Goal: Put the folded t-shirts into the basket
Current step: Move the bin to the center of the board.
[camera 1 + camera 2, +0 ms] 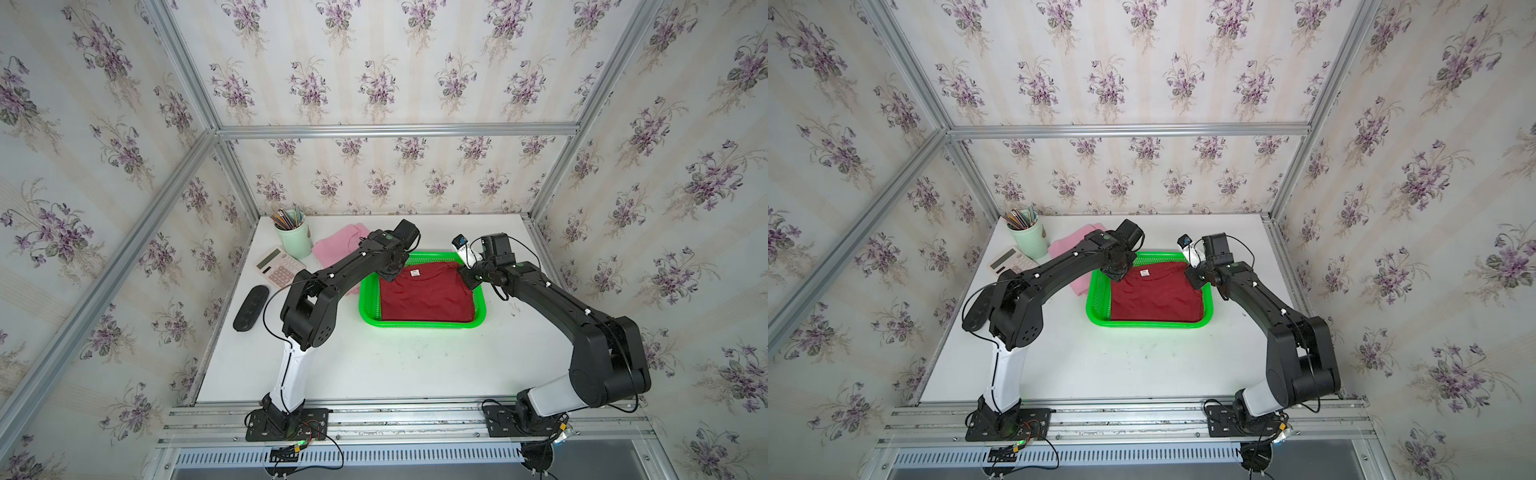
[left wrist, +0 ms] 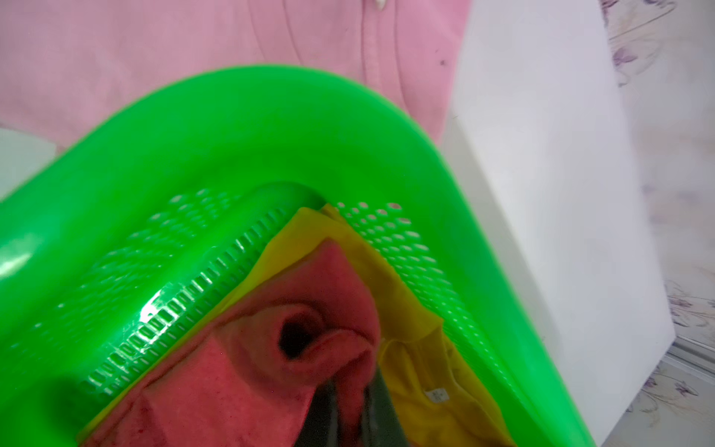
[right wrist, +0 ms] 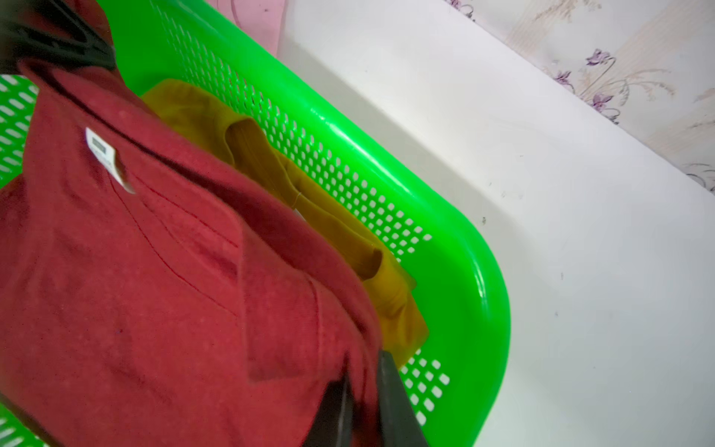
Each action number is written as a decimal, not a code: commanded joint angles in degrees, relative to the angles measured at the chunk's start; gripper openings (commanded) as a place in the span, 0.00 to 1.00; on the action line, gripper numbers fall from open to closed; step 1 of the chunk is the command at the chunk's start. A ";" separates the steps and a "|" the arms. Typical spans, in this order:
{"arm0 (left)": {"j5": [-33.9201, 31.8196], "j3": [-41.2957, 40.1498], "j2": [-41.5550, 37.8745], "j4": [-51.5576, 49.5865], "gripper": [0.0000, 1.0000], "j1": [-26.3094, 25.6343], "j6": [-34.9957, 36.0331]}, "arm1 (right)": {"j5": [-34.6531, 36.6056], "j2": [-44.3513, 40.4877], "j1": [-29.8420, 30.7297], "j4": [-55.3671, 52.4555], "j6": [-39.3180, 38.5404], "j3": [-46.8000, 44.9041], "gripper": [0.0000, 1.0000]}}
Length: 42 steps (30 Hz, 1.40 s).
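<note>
Closest in, the left gripper (image 2: 352,391) and the right gripper (image 3: 365,381) each clamp a far corner of the red shirt (image 1: 424,297), which lies in the basket (image 1: 415,323) over the yellow shirt (image 3: 340,228). Just beside the basket, the pink shirt (image 1: 332,245) lies on the table (image 1: 374,365). Best now: ease both corners down level, release together, then lift straight up so the folds do not drag.

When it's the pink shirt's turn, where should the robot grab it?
Probably its far edge, pinched from straight above: the pink shirt lies flat on the table, with the cup at one side and the basket at the other.
</note>
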 commanded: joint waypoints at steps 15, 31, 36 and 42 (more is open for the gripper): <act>-5.91 -0.27 -5.29 -4.86 0.80 0.40 5.57 | 11.77 -6.21 -0.13 0.86 8.29 -1.63 1.00; 4.89 -37.66 -40.74 27.86 0.70 0.60 56.76 | -8.87 -5.44 -0.85 -20.08 39.84 9.05 1.00; 10.18 -44.52 -44.60 26.13 0.53 0.67 65.09 | -16.89 -7.00 2.25 -16.95 41.74 0.95 1.00; 4.73 -46.90 -43.19 19.58 0.50 0.83 64.50 | -4.31 -6.53 2.60 -17.53 43.93 -3.04 1.00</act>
